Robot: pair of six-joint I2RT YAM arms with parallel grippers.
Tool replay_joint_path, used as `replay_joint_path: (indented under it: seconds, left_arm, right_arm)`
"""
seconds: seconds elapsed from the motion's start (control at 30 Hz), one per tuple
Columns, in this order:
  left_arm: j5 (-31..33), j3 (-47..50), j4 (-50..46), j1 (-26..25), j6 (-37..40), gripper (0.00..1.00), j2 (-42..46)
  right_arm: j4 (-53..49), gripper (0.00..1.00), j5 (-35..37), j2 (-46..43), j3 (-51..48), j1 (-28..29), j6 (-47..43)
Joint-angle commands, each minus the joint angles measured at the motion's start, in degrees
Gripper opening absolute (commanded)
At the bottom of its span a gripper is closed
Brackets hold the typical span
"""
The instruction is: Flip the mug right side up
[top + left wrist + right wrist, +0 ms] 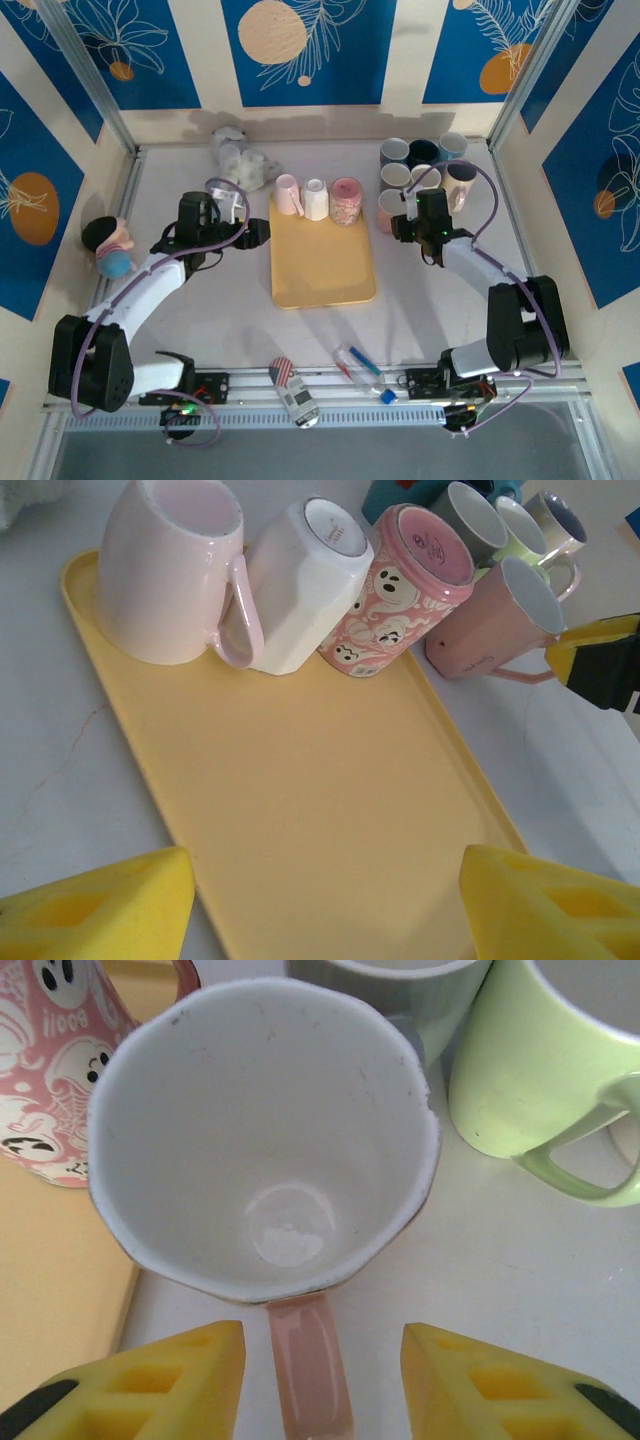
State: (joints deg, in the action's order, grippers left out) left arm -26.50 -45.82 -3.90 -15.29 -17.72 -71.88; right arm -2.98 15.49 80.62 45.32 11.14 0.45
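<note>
Fingers R (160, 1385): spread, flanking handle (310, 1370)
Mug (265, 1130): upright, mouth up, axis vert.
Fingers L (100, 900): spread, near tray (330, 810)

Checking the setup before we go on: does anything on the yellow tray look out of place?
Yes. At the far end of the yellow tray, all three mugs stand upside down, bases up: the white mug, the ghost-patterned mug and the plain pink mug beside them.
</note>
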Motion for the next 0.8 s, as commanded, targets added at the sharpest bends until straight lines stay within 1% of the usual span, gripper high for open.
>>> replay_joint_path:
  seconds: [0.0, 0.13, 0.2, 0.27, 0.33, 0.47, 0.57, 0.63, 0.77]
  left_arm:
    - [1.6, -1.3, -0.5, -0.6, -0.9, 0.71, -0.4]
    - [4.4, -1.2, 1.1, -0.5, -3.5, 0.72, -0.5]
    - [6.4, -1.5, 1.8, -0.5, -5.1, 0.74, -0.8]
    - [7.8, -3.4, 0.3, -0.4, -5.6, 0.78, -1.9]
    - [7.5, -6.1, -1.8, -0.2, -5.7, 0.79, -4.4]
    - [4.9, -14.0, -8.6, 0.8, -9.2, 0.79, -11.2]
    - [5.7, -17.0, -9.6, 0.9, -12.3, 0.79, -14.2]
    - [6.8, -18.2, -9.2, 0.9, -13.5, 0.79, -15.4]
    - [8.4, -21.2, -9.7, 1.2, -15.5, 0.81, -18.3]
  right_arm:
    - [-1.4, 0.48, -1.7, -3.6, 1.4, 0.2, 2.0]
    - [-3.9, 0.51, -2.4, -6.7, 1.8, 0.7, 3.4]
    - [-6.0, 0.52, -1.1, -9.5, 2.2, 1.0, 5.6]
    - [-8.6, 0.52, -0.7, -12.6, 3.2, 0.6, 8.5]
    - [-11.7, 0.53, -1.9, -15.6, 4.5, 0.5, 10.5]
    - [-21.8, 0.53, -7.7, -17.0, 10.8, 0.2, 13.9]
    - [-27.0, 0.52, -13.7, -15.7, 15.5, 0.5, 13.4]
    - [-28.6, 0.51, -17.8, -14.9, 17.5, 0.7, 14.6]
    - [-30.1, 0.5, -24.6, -11.8, 20.7, 2.1, 21.0]
